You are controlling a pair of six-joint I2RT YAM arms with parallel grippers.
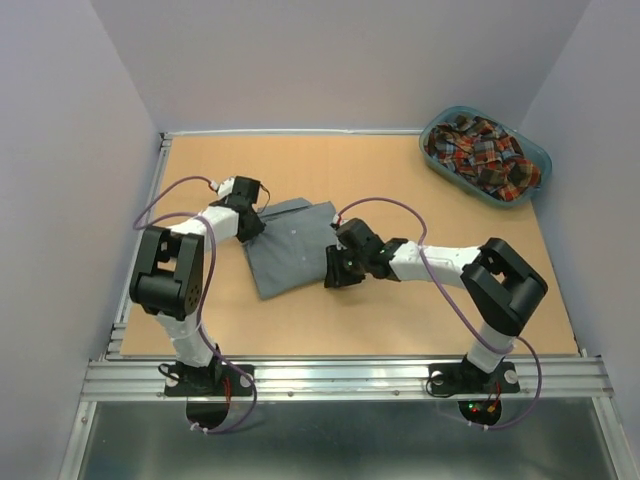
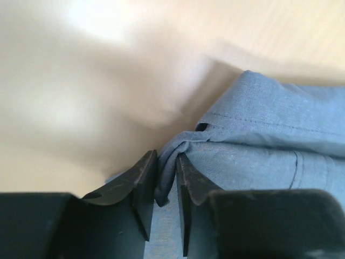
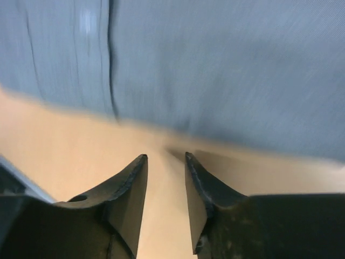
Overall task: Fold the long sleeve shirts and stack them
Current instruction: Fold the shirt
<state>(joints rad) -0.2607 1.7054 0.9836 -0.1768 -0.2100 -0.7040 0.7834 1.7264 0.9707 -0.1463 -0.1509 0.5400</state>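
Note:
The grey shirt (image 1: pixel 293 247) lies folded on the table's middle left. My left gripper (image 1: pixel 252 222) sits at its left edge; in the left wrist view it (image 2: pixel 167 168) is opening around a bunched fold of the grey shirt (image 2: pixel 269 135). My right gripper (image 1: pixel 333 272) rests at the shirt's right lower edge; in the right wrist view it (image 3: pixel 165 162) is open and empty over bare table, just short of the grey shirt (image 3: pixel 215 70). The plaid shirt (image 1: pixel 483 152) lies crumpled in the teal basket (image 1: pixel 540 156) at the back right.
The wooden table (image 1: pixel 400 320) is bordered by a metal rail at the near edge and white walls on the other sides. The teal basket sits in the far right corner.

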